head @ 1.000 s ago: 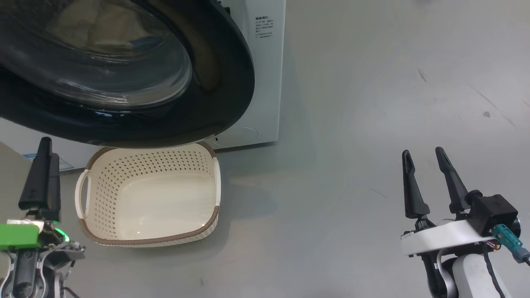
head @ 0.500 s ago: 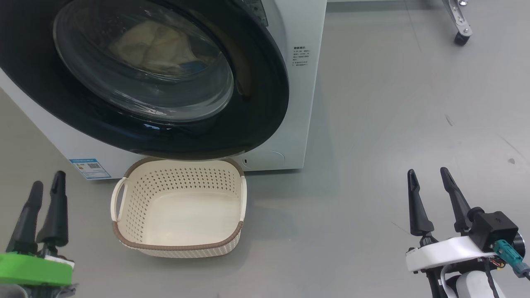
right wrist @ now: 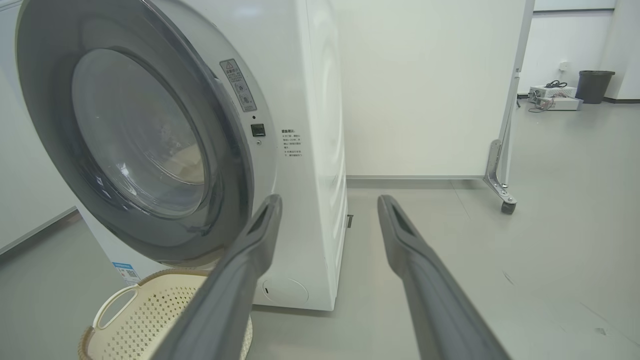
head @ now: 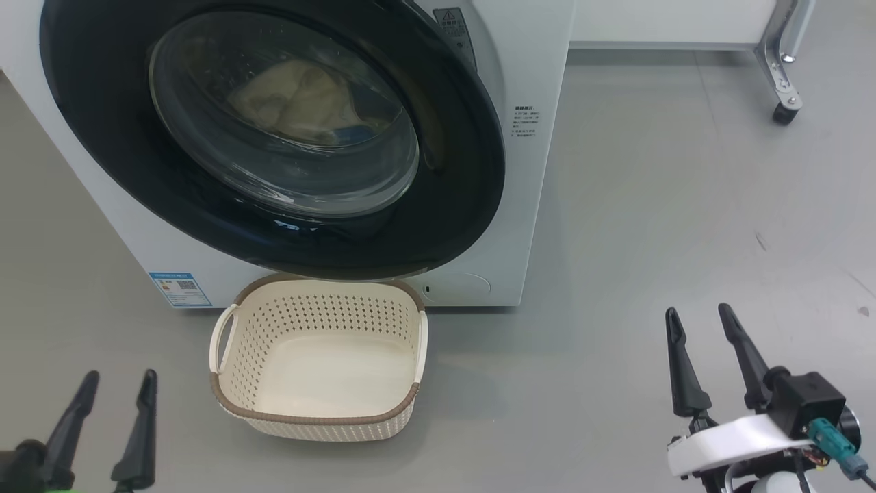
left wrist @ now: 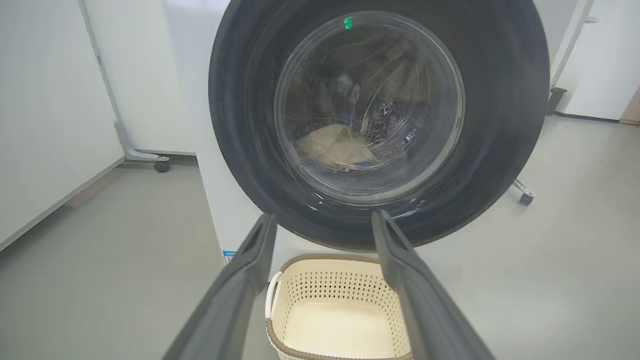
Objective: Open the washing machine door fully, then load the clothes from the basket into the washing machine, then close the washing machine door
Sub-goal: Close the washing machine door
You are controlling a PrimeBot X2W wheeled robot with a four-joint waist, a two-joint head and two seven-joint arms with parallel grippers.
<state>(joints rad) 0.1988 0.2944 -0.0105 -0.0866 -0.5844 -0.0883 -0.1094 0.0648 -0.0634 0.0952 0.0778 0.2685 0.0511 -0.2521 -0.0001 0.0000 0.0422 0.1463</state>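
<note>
Now left end effector (head: 120, 374) lower and splayed.

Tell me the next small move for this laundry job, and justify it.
Likely push the door shut, since it still stands ajar. The basket is empty. The clothes lie behind the glass of the washing machine door, which still stands partly open. The left gripper and right gripper are open, holding nothing.
</note>
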